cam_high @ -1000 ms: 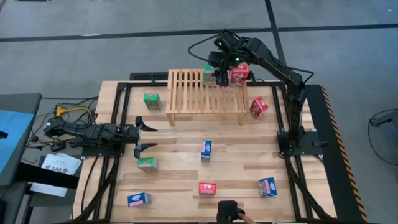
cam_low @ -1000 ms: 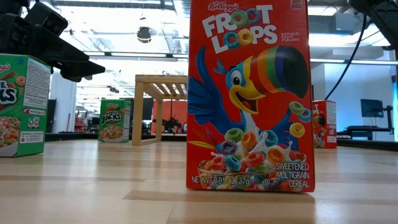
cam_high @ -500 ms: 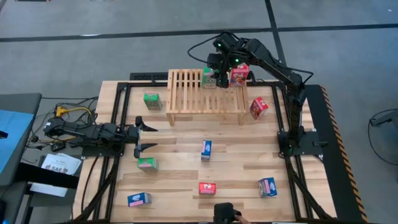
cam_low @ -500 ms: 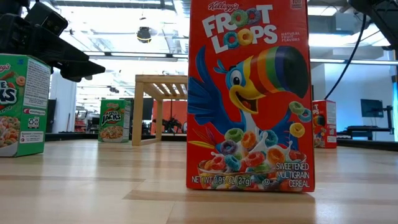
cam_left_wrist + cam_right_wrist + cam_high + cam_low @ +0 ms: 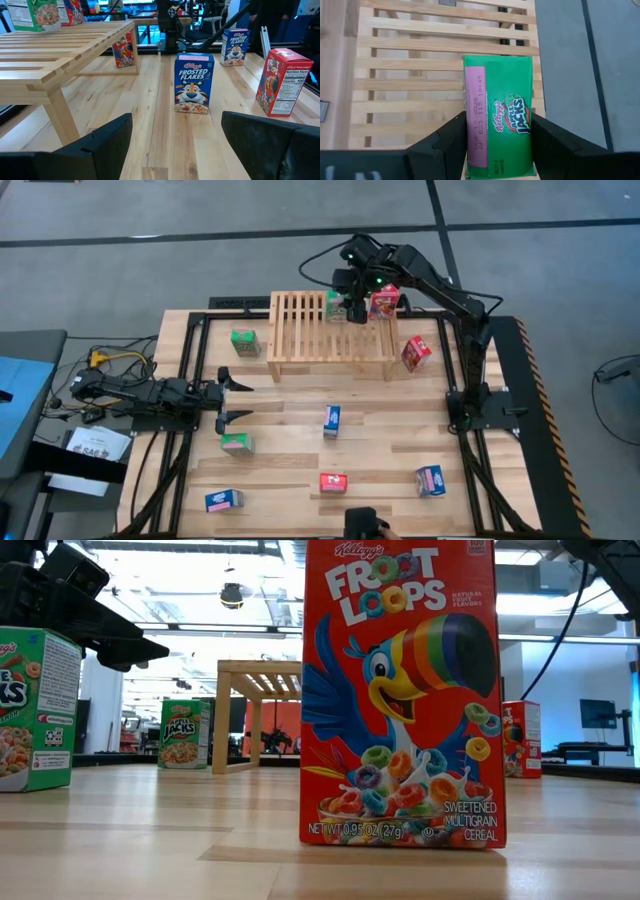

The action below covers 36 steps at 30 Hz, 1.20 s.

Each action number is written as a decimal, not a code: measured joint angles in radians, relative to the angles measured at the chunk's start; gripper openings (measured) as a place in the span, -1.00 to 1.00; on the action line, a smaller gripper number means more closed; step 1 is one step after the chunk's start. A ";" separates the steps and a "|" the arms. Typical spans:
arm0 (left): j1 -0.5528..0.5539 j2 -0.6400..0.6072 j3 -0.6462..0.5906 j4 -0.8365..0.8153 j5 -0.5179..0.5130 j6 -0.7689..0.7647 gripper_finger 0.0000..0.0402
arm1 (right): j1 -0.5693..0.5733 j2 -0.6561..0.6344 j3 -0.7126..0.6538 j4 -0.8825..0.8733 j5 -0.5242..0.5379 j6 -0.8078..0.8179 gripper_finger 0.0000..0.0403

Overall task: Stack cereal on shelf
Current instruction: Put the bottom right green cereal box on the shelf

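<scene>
Wood table [image 5: 290, 470] with rack and loose boxes

The rack [image 5: 310, 345] stands ahead of the left claw [image 5: 228, 400]; a green box [image 5: 244, 341] sits beside its leg, another [image 5: 236, 443] just by the claw, and blue [image 5: 331, 420], red [image 5: 333, 482] and more boxes lie farther off.

Over the light-wood slatted shelf [image 5: 331, 330], the right gripper [image 5: 353, 311] has drawn slightly to the left over the past second, its fingers [image 5: 445, 145] flanking the green printed cardboard cereal box [image 5: 498, 116] standing beside the red printed cardboard cereal box [image 5: 384, 302].
</scene>
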 joint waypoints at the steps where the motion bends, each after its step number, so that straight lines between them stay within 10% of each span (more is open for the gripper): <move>1: 0.000 0.000 0.000 0.000 0.000 0.000 0.48 | 0.007 0.009 0.001 0.003 0.002 0.002 0.06; 16: 0.000 0.000 0.000 0.000 0.000 0.000 0.48 | 0.005 0.046 0.001 0.020 0.007 0.017 0.08; 36: 0.000 0.000 0.000 0.000 0.000 0.000 0.48 | -0.003 0.021 -0.001 0.055 0.031 0.002 0.75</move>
